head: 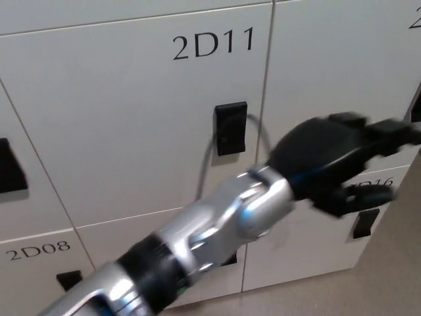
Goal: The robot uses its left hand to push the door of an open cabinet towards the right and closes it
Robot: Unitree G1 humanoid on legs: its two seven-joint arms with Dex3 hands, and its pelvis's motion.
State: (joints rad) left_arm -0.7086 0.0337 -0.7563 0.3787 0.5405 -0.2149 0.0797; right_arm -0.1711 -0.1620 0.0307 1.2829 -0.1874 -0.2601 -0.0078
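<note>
We see a wall of pale locker doors. The door marked 2D11 [131, 112] is the cabinet door, and it lies flat and shut, level with the doors around it. It has a black handle [231, 128] near its right edge. Our left arm [197, 243] is shiny silver with a black band, and it comes up from the bottom left and reaches across to the right. Our left hand [335, 161] is black and sits in front of the door to the right of 2D11. The hand looks blurry. Its fingers [388, 135] point to the right and are spread a little apart, with nothing in them. A thin grey cable [205, 158] loops up beside the handle. Low on the left is a door marked 2D08 [39, 263]. Our right hand does not show.
</note>
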